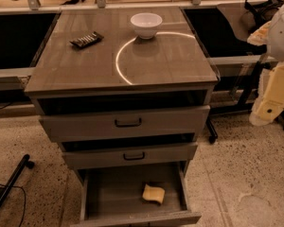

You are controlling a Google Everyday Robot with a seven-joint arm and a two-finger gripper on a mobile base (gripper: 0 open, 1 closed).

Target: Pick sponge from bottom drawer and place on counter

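My end effector (pixel 270 103) hangs at the right edge; I cannot tell its grip state. The sponge (pixel 153 193) lies down-left of it, in the open bottom drawer (pixel 114 193), long axis roughly left-right.

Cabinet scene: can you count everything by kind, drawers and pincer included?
Drawers: 3, bottom drawer open
White bowl: 1, on the counter
Dark flat bar: 1, on the counter
Sponge: 1, in the bottom drawer
Pincer: 1, far right, apart from the drawers
Total: 7
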